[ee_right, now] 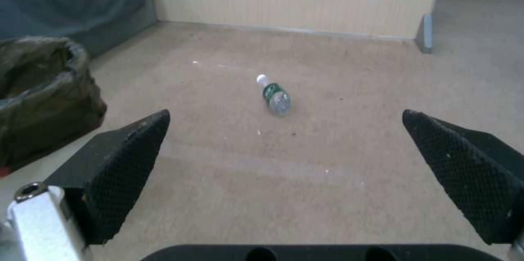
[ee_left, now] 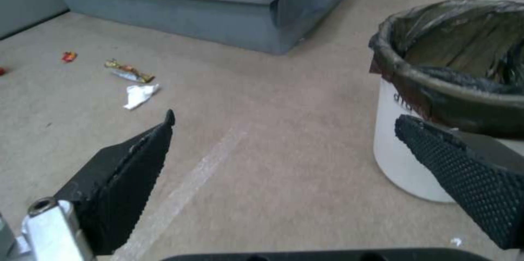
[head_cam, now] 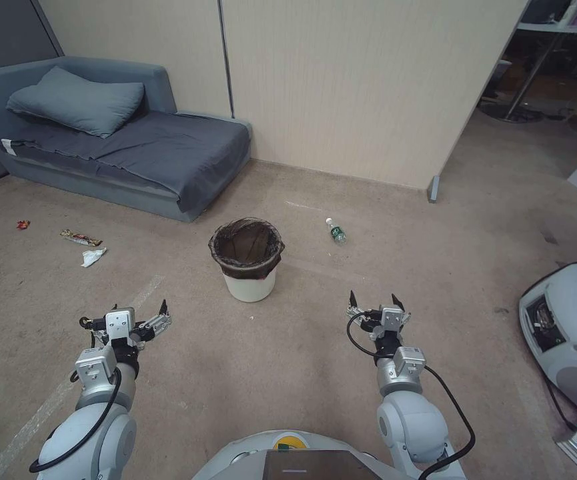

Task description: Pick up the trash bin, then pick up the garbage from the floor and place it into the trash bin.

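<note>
The trash bin, white with a dark bag folded over its rim, stands upright on the carpet floor ahead of me. My left gripper hovers open to its near left, and in the left wrist view the bin sits just beyond one finger of the open left gripper. My right gripper is open to the bin's near right. Garbage lies around: a clear bottle right of the bin, and at far left a red wrapper, a striped wrapper and crumpled white paper.
A grey sofa bed with a pillow stands at the back left against a beige partition wall. Another white machine stands at the right edge. A pale tape line crosses the carpet near my left arm.
</note>
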Robot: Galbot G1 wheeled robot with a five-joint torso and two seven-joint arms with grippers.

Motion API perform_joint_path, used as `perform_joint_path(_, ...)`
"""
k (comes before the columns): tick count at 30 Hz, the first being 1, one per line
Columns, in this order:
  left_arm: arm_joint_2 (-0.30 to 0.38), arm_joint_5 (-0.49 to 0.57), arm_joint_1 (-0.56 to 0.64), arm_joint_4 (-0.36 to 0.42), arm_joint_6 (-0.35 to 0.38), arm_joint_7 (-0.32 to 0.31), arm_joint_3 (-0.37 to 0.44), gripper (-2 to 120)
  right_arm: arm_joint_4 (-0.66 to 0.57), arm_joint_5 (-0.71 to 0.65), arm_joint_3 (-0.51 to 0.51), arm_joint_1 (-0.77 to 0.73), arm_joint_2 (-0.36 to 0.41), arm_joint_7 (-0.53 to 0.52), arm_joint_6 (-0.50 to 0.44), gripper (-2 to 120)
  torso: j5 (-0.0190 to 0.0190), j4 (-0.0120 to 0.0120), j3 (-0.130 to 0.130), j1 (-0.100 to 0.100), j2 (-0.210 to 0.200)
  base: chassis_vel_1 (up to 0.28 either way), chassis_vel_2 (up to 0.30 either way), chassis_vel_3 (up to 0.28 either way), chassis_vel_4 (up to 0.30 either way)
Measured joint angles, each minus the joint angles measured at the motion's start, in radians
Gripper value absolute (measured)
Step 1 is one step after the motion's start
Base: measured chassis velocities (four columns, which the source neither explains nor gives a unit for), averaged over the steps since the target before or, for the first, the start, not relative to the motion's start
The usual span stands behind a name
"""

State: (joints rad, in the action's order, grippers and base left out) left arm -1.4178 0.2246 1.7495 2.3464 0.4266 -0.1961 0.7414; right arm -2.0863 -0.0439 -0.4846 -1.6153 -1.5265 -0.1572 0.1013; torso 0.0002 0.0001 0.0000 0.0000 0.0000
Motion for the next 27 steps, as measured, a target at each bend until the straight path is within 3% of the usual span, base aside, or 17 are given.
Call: perform_joint_path(27, 0.017, 0.011, -0.011, 0.005, 0.008, 0.012, 0.001, 100, 0.008, -0.001, 0.002, -0.004, 0.006, 0.005, -0.027, 100, -0.0002, -0.0001, 0.000, 0.000, 0.000, -0.130, 0.134, 0.134, -0.136)
